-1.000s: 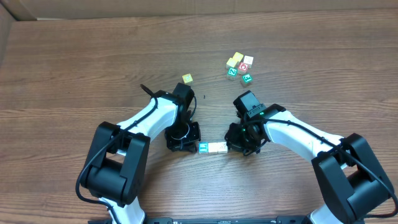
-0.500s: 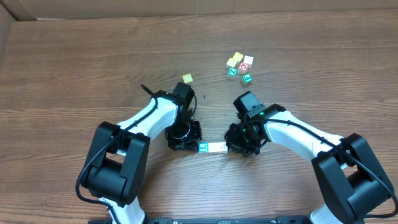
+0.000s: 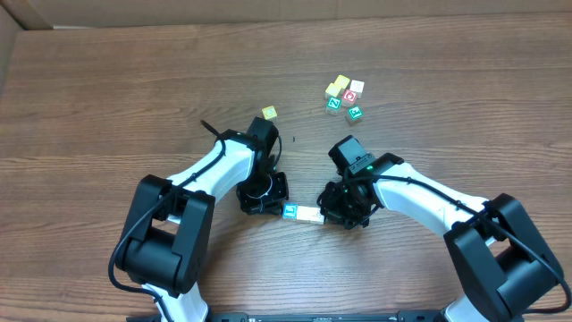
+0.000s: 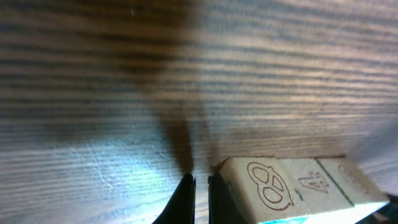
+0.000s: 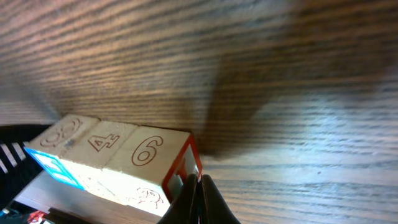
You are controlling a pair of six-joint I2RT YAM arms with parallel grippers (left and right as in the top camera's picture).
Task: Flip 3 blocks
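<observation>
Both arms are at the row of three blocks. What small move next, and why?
Probably press inward from both ends and swing the row's right end toward the front, flat on the table. The three blocks sit edge to edge in a line, the shut left gripper at one end and the shut right gripper at the other, so one two-sided pinch could turn all three.

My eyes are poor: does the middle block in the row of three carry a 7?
No, the middle block shows a carved 4 on its face.
</observation>
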